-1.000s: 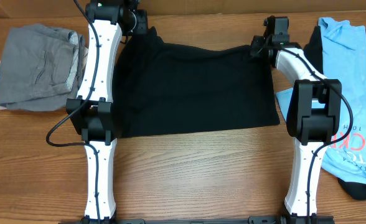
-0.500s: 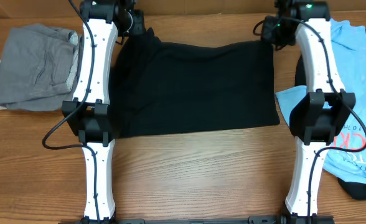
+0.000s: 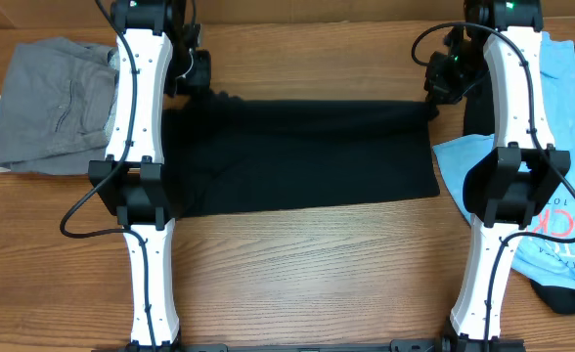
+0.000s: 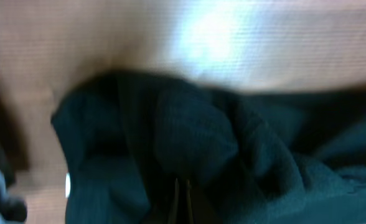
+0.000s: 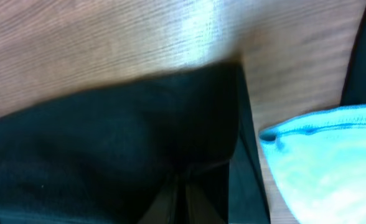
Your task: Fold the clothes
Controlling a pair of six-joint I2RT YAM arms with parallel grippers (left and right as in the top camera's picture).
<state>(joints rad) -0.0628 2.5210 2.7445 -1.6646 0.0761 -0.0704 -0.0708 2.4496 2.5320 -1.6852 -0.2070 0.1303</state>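
Across the middle of the wooden table point(image 3: 307, 264) lies the black garment point(image 3: 307, 156), spread wide from the left arm to the right arm. Its near hem runs straight and flat; its far hem is raised and bunched at both ends. Along the right edge a light blue T-shirt point(image 3: 571, 225) lies over another dark piece, and one of its corners comes just beside the black garment's right side. In the far-left corner sits a grey folded garment point(image 3: 58, 103), apart from the work.

The left gripper point(image 4: 183, 190) is clenched on the far-left corner of the black garment, with rumpled folds gathered round its fingers. The right gripper point(image 5: 183, 186) is pinched on the far-right corner, where the cloth hangs smoother.

The step in hand looks to be a fold in half, far hem carried toward the near edge. To do it well, both arms should travel together at one height and keep the held hem taut between them so no slack sags in the middle. They should lay that hem squarely on the near one before letting go. The right arm should stay clear of the blue corner, so that it is not dragged along.
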